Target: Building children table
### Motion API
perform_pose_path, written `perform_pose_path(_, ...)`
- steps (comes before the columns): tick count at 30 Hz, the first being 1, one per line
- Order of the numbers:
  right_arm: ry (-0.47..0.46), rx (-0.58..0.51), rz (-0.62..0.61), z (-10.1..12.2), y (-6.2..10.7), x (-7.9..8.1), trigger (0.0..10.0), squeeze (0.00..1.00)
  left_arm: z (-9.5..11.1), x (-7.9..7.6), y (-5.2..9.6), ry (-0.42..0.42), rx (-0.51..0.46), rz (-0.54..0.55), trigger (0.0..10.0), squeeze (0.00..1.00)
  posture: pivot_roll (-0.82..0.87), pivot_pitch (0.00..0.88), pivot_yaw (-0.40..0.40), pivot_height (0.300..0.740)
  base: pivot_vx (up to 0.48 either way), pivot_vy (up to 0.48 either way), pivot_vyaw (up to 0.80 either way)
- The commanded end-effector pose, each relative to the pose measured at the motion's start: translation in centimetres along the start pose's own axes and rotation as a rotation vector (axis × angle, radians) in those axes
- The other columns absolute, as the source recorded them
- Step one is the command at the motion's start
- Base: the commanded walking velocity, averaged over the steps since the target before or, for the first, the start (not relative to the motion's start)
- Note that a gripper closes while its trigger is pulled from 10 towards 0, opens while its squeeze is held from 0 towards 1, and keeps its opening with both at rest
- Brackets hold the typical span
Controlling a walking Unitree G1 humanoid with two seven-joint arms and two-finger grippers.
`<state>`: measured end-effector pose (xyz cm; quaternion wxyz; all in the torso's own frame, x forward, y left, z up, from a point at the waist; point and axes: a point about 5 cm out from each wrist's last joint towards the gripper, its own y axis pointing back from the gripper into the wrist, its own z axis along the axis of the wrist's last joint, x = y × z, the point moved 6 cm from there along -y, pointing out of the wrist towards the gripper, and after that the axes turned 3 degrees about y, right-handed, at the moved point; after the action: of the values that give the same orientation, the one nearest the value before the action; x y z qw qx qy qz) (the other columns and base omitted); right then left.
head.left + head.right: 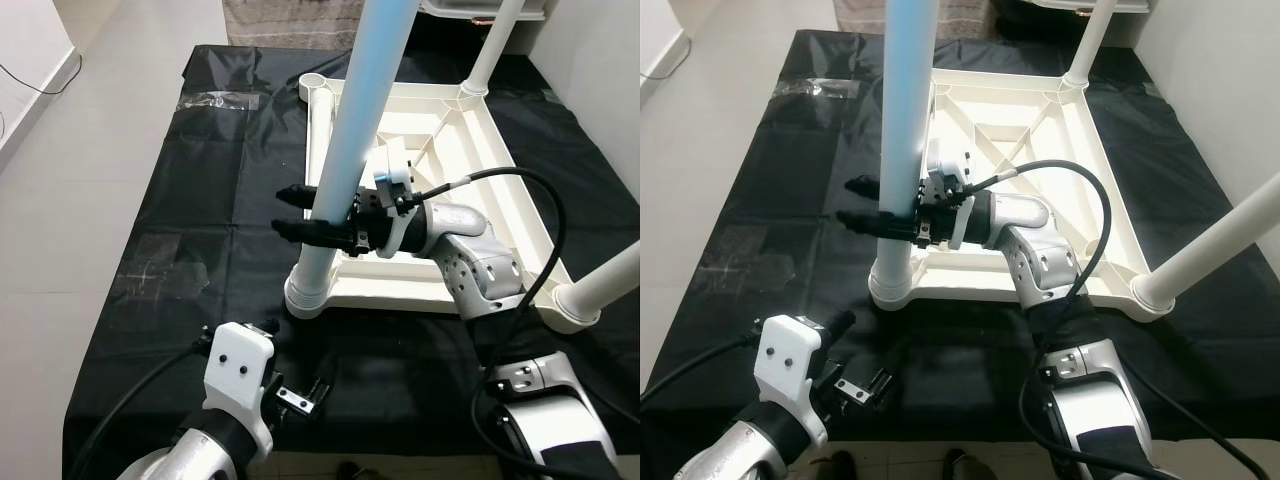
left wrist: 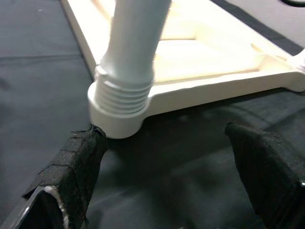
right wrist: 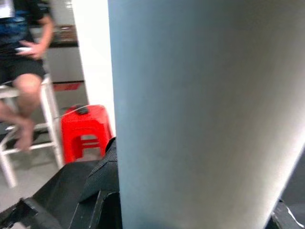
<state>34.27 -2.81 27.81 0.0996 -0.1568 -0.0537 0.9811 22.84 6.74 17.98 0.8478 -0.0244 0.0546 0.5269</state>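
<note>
The white table top [image 1: 400, 295] lies upside down on a black sheet [image 1: 200, 200]. A pale blue-white table leg [image 1: 355, 110] stands upright in the front-left corner socket [image 1: 308, 290], its screw thread showing at the base [image 2: 121, 93]. My right gripper [image 1: 290, 210] is shut on this leg about a third of the way up, one black finger on each side. In the right wrist view the leg [image 3: 205, 109] is pressed close. My left gripper [image 2: 167, 157] hovers low over the sheet just in front of the socket, open, with nothing between its fingers [image 2: 76, 162].
Two more white legs stand in the back-right [image 1: 490, 45] and front-right [image 1: 610, 280] corners. The back-left socket [image 1: 313, 82] is open. Pale floor borders the sheet on the left. Beyond the leg, a person sits on a white stool next to a red stool [image 3: 83, 126].
</note>
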Motion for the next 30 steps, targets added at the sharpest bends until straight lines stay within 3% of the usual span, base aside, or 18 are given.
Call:
perform_pose_path(1, -0.052, 0.13, -0.109, -3.6, 1.2, -0.8, 10.0, 0.0, -0.5, 0.0, 0.1, -0.001, 0.02, -0.005, 10.0, 0.0, 0.11, 0.267, -0.063, 0.74, 0.0, 0.0, 0.0)
perform_pose_path(5, -0.062, 0.144, -0.195, -4.2, 1.4, -1.2, 10.0, 0.0, -0.6, 0.7, -0.3, -0.012, 0.015, 0.007, 10.0, 0.0, 0.11, 0.249, -0.062, 0.74, 0.0, 0.0, 0.0)
perform_pose_path(13, -0.066, 0.152, -0.249, -4.2, 0.8, -0.7, 10.0, 0.0, -0.6, 1.7, -0.8, -0.028, 0.004, 0.033, 10.0, 0.0, 0.1, 0.221, -0.061, 0.74, 0.0, 0.0, 0.0)
perform_pose_path(16, -0.081, 0.214, -0.356, -5.0, 0.6, -1.6, 10.0, 0.0, -0.7, 2.1, -1.2, -0.033, 0.002, 0.044, 10.0, 0.0, 0.1, 0.215, -0.065, 0.74, 0.0, 0.0, 0.0)
perform_pose_path(19, -0.081, 0.214, -0.356, -5.0, 0.6, -1.6, 10.0, 0.0, -0.7, 2.1, -1.2, -0.033, 0.002, 0.044, 10.0, 0.0, 0.1, 0.215, -0.065, 0.74, 0.0, 0.0, 0.0)
perform_pose_path(20, -0.094, 0.234, -0.47, -5.5, 0.9, -3.2, 10.0, 0.0, -0.8, 2.2, -1.2, -0.036, 0.001, 0.048, 10.0, 0.0, 0.09, 0.211, -0.073, 0.74, 0.0, 0.0, 0.0)
perform_pose_path(22, -0.094, 0.234, -0.47, -5.5, 0.9, -3.2, 10.0, 0.0, -0.8, 2.2, -1.2, -0.036, 0.001, 0.048, 10.0, 0.0, 0.09, 0.211, -0.073, 0.74, 0.0, 0.0, 0.0)
perform_pose_path(25, -0.094, 0.236, -0.603, -5.6, 1.3, -4.8, 10.0, 0.0, -1.0, 2.6, -1.3, -0.043, 0.001, 0.055, 10.0, 0.0, 0.1, 0.205, -0.074, 0.74, 0.0, 0.0, 0.0)
perform_pose_path(30, -0.091, 0.232, -0.646, -5.6, 1.4, -5.1, 10.0, 0.0, -1.0, 2.9, -1.4, -0.049, 0.0, 0.06, 10.0, 0.0, 0.1, 0.2, -0.073, 0.74, 0.0, 0.0, 0.0)
